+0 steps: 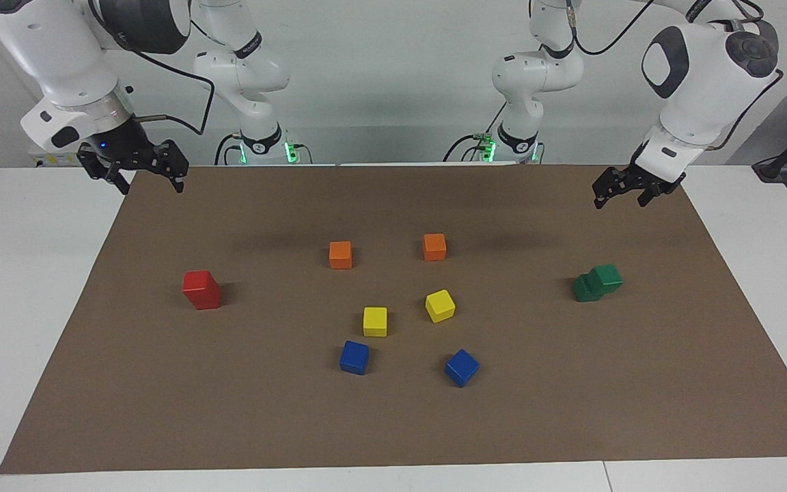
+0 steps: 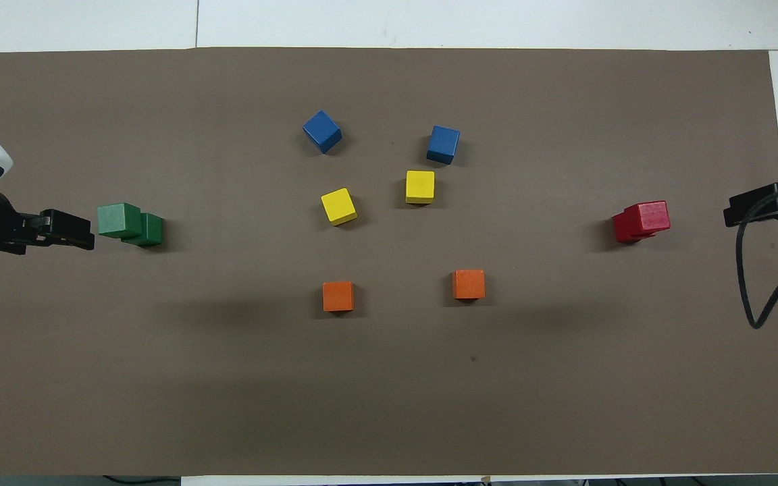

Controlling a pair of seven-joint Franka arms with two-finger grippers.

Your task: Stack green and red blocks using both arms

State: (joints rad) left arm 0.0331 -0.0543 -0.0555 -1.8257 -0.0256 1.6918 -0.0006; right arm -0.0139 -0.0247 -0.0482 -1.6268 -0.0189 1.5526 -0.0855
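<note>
Two dark green blocks (image 1: 597, 282) stand stacked at the left arm's end of the brown mat, the upper one set askew on the lower; they also show in the overhead view (image 2: 129, 225). Two bright red blocks (image 1: 201, 290) stand stacked at the right arm's end, also in the overhead view (image 2: 640, 221). My left gripper (image 1: 619, 199) is open and empty, raised over the mat beside the green stack, and shows in the overhead view (image 2: 88, 233). My right gripper (image 1: 151, 184) is open and empty, raised over the mat's edge beside the red stack, and shows in the overhead view (image 2: 733, 210).
In the middle of the mat (image 1: 393, 424) lie two orange cubes (image 1: 340, 255) (image 1: 434, 247), two yellow cubes (image 1: 375, 321) (image 1: 440, 305) and two blue cubes (image 1: 354, 357) (image 1: 462, 367), each alone. White table surrounds the mat.
</note>
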